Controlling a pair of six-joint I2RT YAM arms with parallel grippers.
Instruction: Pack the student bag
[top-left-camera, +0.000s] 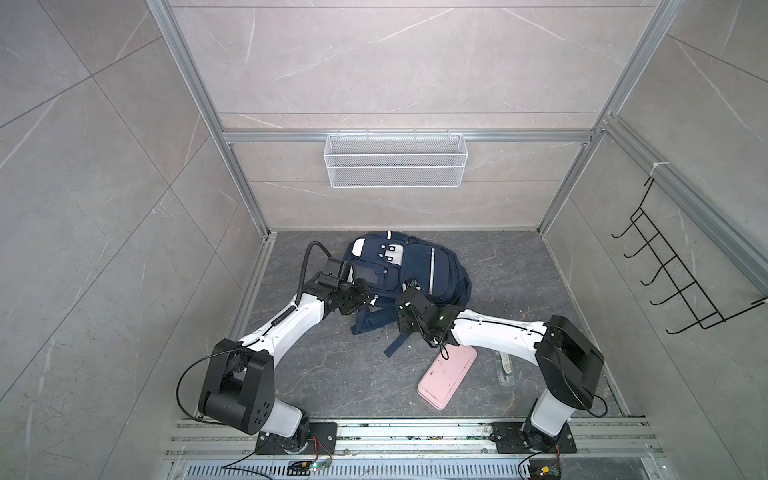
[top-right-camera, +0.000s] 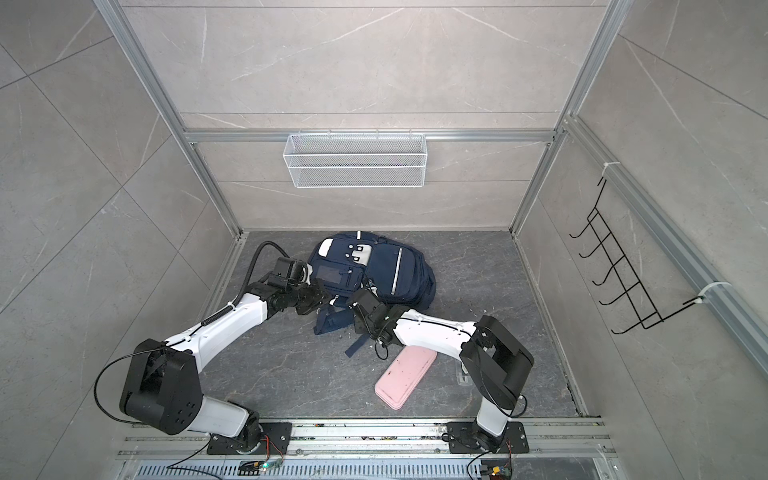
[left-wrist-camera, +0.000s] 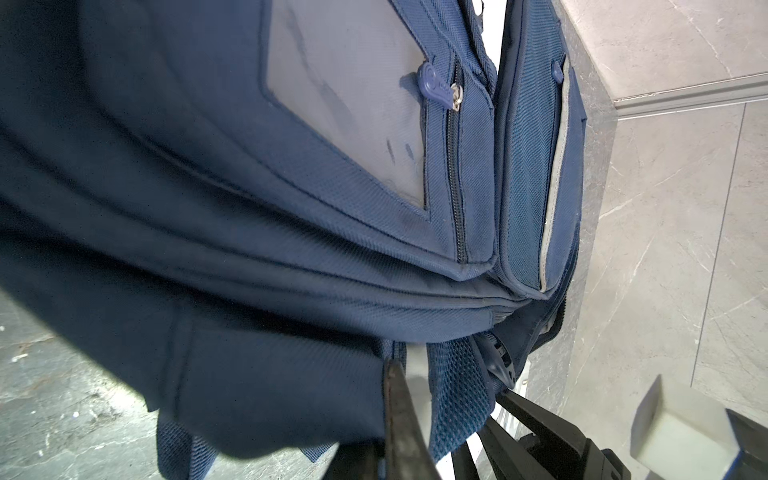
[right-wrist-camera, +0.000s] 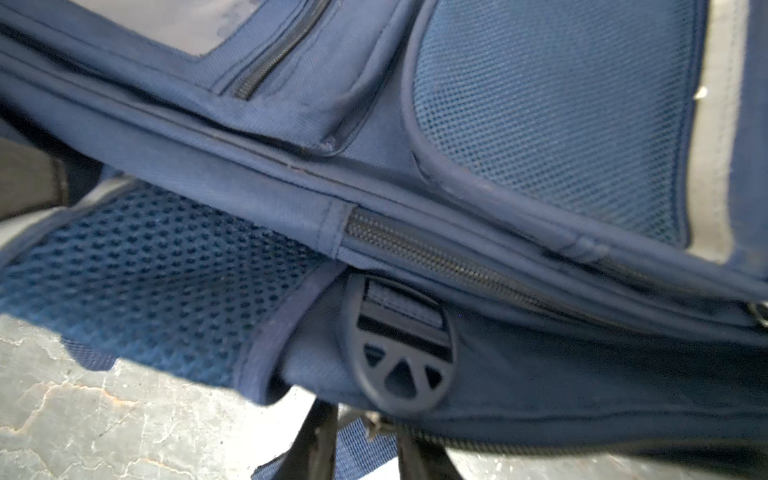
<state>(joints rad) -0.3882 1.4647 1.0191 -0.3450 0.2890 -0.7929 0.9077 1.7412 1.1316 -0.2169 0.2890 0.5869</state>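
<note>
The student bag (top-left-camera: 415, 262) (top-right-camera: 382, 266), navy with white patches and a silver stripe, lies at the back of the dark floor, its straps (top-left-camera: 370, 322) trailing forward. My left gripper (top-left-camera: 369, 300) (left-wrist-camera: 386, 374) is at the bag's near left edge, shut on its navy fabric (left-wrist-camera: 291, 395); only one finger (left-wrist-camera: 401, 419) shows, the other is under the cloth. My right gripper (top-left-camera: 409, 286) (right-wrist-camera: 368, 419) is at the bag's near edge below a black strap buckle (right-wrist-camera: 401, 345). Its fingers (right-wrist-camera: 322, 436) stand a little apart with a small metal zipper pull (right-wrist-camera: 376, 428) between them.
A pink oblong case (top-left-camera: 448, 376) (top-right-camera: 405, 380) lies on the floor in front of the right arm, and a clear flat item (top-left-camera: 505, 368) lies beside it. A white wire basket (top-left-camera: 395, 160) hangs on the back wall. A black hook rack (top-left-camera: 673, 274) hangs on the right wall.
</note>
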